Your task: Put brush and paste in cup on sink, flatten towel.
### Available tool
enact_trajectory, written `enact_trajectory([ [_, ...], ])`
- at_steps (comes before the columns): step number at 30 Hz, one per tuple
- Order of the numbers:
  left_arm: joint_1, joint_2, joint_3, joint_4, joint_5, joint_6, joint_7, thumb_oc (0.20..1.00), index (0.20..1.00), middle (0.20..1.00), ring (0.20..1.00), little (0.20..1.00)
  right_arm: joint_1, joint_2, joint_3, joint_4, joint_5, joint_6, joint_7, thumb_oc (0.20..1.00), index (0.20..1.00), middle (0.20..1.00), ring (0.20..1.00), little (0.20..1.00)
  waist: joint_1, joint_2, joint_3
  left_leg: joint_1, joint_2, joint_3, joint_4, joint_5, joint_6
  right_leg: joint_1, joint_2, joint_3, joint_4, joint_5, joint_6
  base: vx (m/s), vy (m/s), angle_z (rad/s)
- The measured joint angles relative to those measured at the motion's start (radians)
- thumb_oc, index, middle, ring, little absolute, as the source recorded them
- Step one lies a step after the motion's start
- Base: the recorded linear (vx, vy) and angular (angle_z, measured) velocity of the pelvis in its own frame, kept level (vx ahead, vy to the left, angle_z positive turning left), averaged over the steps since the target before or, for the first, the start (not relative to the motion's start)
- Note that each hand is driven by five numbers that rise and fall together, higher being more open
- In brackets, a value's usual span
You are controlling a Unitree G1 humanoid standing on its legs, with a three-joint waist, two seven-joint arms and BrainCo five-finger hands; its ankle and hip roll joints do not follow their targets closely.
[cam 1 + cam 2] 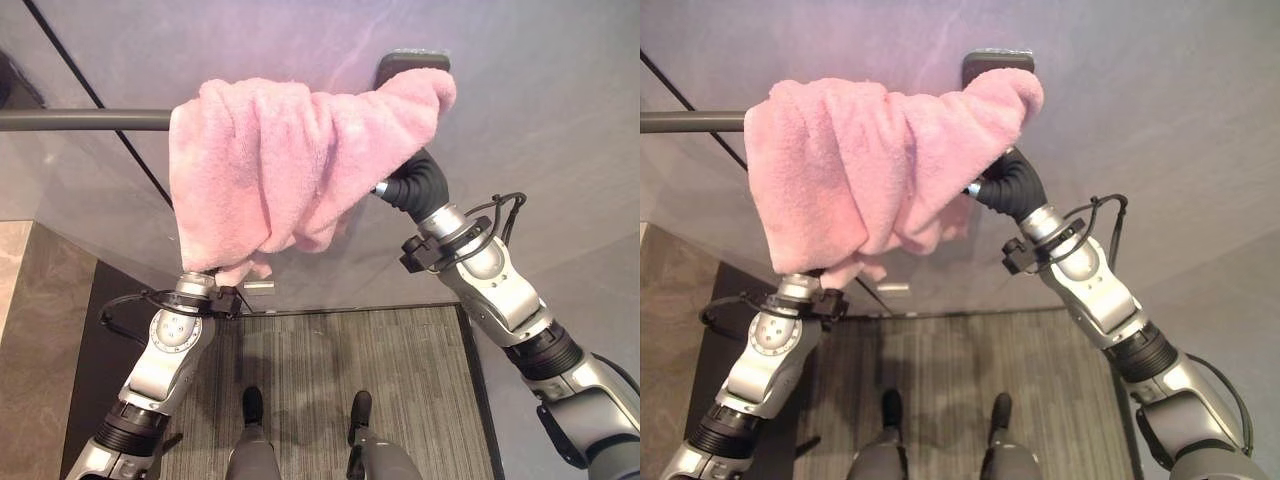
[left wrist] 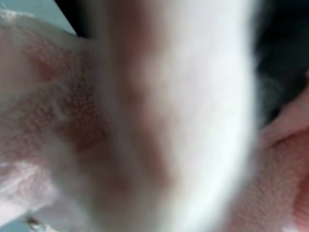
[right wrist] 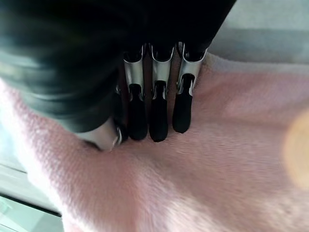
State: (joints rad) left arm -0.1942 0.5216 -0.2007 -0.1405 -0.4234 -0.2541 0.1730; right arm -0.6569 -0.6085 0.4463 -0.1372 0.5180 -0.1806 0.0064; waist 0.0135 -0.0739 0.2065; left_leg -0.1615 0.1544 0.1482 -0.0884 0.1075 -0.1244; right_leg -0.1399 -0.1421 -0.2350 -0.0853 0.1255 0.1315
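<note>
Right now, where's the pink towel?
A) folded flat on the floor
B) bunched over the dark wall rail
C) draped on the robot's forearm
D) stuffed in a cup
B: the pink towel hangs bunched over the dark rail, with the right robot hand resting its fingers against the cloth.

towel: pink, bunched, draped over a dark rail on the grey wall | right hand: dark-covered wrist reaches under the towel's right edge, fingers hidden by cloth | left hand: up under the towel's lower left corner, fingers hidden | below: striped grey floor
</note>
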Motion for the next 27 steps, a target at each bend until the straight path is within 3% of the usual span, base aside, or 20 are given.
enact_trajectory([
  [1,0.004,-0.003,0.000,0.000,0.000,0.000,0.000,0.200,0.200,0.200,0.200,0.200,0.000,0.000,0.000,0.000,-0.005,0.000,-0.001,1.000,1.000,1.000,1.000,1.000,0.000,0.000,0.000,0.000,0.000,0.000,0.000,0.000,0.000,0.000,0.000,0.000,0.000,0.000,0.000,0.00,0.000,0.00],
  [14,0.065,-0.016,0.001,0.004,0.001,0.006,0.006,0.200,0.200,0.200,0.200,0.200,0.109,-0.036,0.018,0.172,-0.141,0.082,-0.001,1.000,1.000,1.000,1.000,1.000,-0.002,-0.009,-0.005,-0.002,-0.008,0.000,0.000,0.000,0.000,-0.002,-0.012,0.000,0.000,0.000,0.001,0.00,0.000,0.00],
  [20,0.067,-0.016,0.000,0.005,-0.003,0.015,-0.001,0.200,0.200,0.200,0.200,0.200,0.082,-0.031,0.048,0.438,-0.142,0.145,-0.004,1.000,1.000,1.000,1.000,1.000,0.000,-0.015,-0.007,-0.002,-0.008,0.000,0.000,0.000,0.001,-0.002,-0.012,0.000,0.000,0.000,0.001,0.00,0.000,0.00],
  [27,0.066,-0.016,0.000,0.005,-0.010,0.016,-0.003,0.200,0.200,0.200,0.200,0.200,0.081,-0.014,0.048,0.447,-0.018,0.149,-0.003,1.000,1.000,1.000,1.000,1.000,-0.001,-0.015,-0.007,-0.001,-0.007,0.002,0.000,0.000,0.001,-0.003,-0.011,0.002,0.000,0.000,0.001,0.00,0.000,0.00],
])
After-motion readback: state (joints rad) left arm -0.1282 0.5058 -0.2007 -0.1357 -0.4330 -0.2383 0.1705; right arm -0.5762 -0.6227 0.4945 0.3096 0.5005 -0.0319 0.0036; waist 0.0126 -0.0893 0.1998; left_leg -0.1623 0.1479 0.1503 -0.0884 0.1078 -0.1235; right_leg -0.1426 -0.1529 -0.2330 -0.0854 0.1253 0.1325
